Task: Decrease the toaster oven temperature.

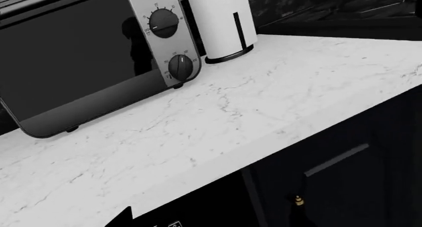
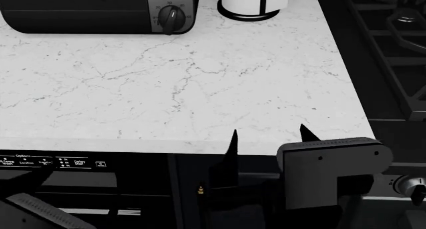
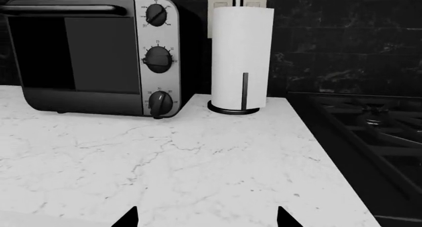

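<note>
The toaster oven [image 3: 92, 54] stands at the back left of the white marble counter [image 3: 197, 162], a black box with dark glass and a silver panel. Three black knobs sit on the panel: top [image 3: 156, 14], middle [image 3: 158, 59] and bottom [image 3: 160, 102]. My right gripper [image 3: 205, 218] is open and empty at the counter's front edge, well short of the oven; it also shows in the head view [image 2: 270, 135]. My left gripper [image 1: 205, 219] hangs below the counter edge in front of dark cabinets. Only one of its fingertips [image 1: 126, 214] shows, set wide. The oven [image 1: 72, 64] fills the left wrist view's far side.
A white paper-towel roll [image 3: 241, 59] on a black stand stands right beside the oven's knob panel. A black gas stove [image 3: 369, 123] adjoins the counter on the right. A dishwasher panel with white lettering [image 2: 53, 162] and dark cabinet doors [image 1: 336, 160] lie under the counter.
</note>
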`<state>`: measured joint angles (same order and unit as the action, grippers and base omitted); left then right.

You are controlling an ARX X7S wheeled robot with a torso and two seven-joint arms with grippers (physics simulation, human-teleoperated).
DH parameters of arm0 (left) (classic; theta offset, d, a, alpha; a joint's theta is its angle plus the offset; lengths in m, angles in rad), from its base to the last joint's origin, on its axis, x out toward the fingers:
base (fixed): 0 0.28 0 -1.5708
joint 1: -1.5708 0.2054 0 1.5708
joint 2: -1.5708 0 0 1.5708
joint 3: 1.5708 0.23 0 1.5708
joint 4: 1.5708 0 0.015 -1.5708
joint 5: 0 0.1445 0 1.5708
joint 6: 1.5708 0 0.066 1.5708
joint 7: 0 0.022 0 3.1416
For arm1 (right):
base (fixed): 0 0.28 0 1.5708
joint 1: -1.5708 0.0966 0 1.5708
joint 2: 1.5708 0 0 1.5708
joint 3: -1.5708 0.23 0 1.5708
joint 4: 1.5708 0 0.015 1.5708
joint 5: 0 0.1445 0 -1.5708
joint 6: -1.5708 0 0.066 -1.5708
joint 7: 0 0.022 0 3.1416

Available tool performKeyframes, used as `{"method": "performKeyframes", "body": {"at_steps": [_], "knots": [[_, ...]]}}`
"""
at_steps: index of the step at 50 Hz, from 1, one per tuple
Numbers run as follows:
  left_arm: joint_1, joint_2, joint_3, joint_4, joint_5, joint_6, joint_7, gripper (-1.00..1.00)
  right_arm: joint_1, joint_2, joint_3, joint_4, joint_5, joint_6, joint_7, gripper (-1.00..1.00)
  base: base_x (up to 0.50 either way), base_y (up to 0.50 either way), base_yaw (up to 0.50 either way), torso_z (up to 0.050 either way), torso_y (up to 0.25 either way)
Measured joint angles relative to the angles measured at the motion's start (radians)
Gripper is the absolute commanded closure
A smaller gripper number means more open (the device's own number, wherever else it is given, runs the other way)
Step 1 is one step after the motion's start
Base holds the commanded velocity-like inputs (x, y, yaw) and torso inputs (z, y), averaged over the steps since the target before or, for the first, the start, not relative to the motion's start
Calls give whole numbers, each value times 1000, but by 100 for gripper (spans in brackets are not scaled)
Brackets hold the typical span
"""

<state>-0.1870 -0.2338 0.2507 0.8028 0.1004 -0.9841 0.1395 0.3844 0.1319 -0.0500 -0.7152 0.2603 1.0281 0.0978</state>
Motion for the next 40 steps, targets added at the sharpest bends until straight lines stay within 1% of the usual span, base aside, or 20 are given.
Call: {"method": "performKeyframes", "body": {"at_steps": [4, 10, 19, 28, 40], "knots": [[63, -32, 29, 76, -15, 1, 32, -100, 79, -16, 31, -5, 32, 95, -1, -100, 0, 0, 0, 0, 0], [170, -55, 43, 148, -45, 37, 67, -100, 180, -40, 62, 37, 63, 183, 4, -100, 0, 0, 0, 0, 0], [312, -63, 74, 198, 2, 141, 123, -100, 347, -77, 93, 142, 102, 279, 36, -100, 0, 0, 0, 0, 0], [390, -68, 85, 189, 36, 246, 136, -100, 475, -98, 105, 318, 164, 280, 115, -100, 0, 0, 0, 0, 0], [438, -71, 82, 174, 47, 320, 130, -100, 546, -98, 78, 505, 207, 224, 246, -100, 0, 0, 0, 0, 0]]}}
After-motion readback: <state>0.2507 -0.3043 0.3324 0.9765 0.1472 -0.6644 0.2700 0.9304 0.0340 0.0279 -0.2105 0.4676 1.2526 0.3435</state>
